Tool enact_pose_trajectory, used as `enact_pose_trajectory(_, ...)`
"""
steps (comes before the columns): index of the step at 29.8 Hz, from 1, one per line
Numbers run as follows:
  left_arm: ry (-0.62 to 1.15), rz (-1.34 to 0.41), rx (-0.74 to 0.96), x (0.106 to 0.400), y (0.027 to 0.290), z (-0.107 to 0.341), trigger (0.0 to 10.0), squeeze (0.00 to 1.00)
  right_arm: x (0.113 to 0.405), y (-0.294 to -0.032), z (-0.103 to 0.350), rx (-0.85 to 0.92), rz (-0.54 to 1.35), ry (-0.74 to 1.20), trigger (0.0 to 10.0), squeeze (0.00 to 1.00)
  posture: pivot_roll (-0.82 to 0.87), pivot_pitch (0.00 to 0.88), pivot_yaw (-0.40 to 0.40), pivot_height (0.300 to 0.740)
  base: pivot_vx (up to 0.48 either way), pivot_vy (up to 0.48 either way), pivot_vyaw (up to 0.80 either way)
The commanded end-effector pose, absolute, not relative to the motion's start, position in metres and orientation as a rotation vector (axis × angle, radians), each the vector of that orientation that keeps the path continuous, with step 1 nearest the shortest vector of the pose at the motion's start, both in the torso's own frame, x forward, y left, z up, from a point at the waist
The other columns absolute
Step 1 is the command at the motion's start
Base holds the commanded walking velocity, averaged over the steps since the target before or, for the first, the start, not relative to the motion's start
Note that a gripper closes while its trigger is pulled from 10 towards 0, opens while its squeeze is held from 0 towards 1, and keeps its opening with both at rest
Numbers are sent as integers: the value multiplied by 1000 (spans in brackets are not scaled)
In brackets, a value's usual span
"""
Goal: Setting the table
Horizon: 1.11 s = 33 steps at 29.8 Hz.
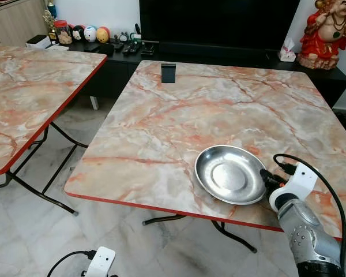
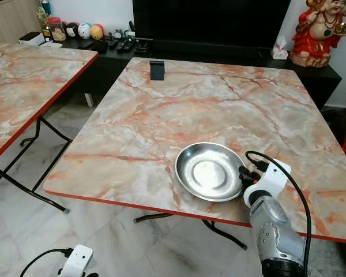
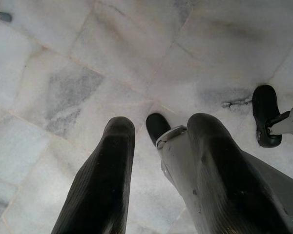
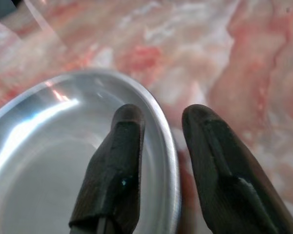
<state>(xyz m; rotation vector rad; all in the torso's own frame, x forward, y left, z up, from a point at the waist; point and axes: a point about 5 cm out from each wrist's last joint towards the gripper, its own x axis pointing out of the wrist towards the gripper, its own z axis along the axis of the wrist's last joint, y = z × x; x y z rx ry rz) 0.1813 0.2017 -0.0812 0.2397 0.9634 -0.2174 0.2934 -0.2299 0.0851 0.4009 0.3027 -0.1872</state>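
1. The right gripper sits at the near right edge of the metal plate, its fingers a little apart and straddling the rim, one over the inside, one outside over the tabletop. They do not pinch the rim.
2. The plate lies flat near the front edge of the marble-patterned table. It looks thin, stiff and light, with a polished, slippery surface; the raised rim seems the only place to grip, and a loose pinch could let it tilt or slide.
3. A small dark stand is at the far edge, well apart from the plate, so nothing blocks it.
4. A second table stands to the left, a red figurine on the dark cabinet behind.
5. The left gripper hangs idle over the floor, fingers apart.
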Motion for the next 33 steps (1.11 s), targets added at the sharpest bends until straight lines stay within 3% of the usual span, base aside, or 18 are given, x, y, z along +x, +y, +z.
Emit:
enact_pose_trajectory(1,974,-217,236,182,201,-81,10000,0,297,-229,98,411,-167,240,10000,0,-12,0,-36,736,0,0,0)
enact_pose_trajectory(6,973,-218,237,182,201,-81,10000,0,299,-228,107,385,-153,178,10000,0,-12,0,-36,736,0,0,0)
enact_pose_trajectory(8,972,-219,238,182,201,-81,10000,0,302,-227,128,300,-126,10,10000,0,-16,0,-33,736,0,0,0)
enact_pose_trajectory(12,966,-221,239,183,201,-81,10000,0,298,-232,142,171,-149,-101,10000,0,-13,0,-33,736,0,0,0)
enact_pose_trajectory(24,974,-236,243,174,189,-86,10000,0,276,-229,124,28,-142,-118,10000,0,-14,0,-32,736,0,0,0)
enact_pose_trajectory(28,972,-234,242,173,187,-87,10000,0,249,-262,120,-88,-354,-122,10000,0,-13,0,-33,736,0,0,0)
enact_pose_trajectory(31,975,-236,249,172,188,-87,10000,0,206,-304,110,-154,-672,-61,10000,0,-22,0,-28,736,0,0,0)
enact_pose_trajectory(32,975,-236,249,172,188,-87,10000,0,206,-304,110,-154,-672,-61,10000,0,-22,0,-28,736,0,0,0)
enact_pose_trajectory(33,977,-238,255,172,188,-88,10000,0,187,-315,99,-191,-779,8,10000,0,-27,0,-28,736,0,0,0)
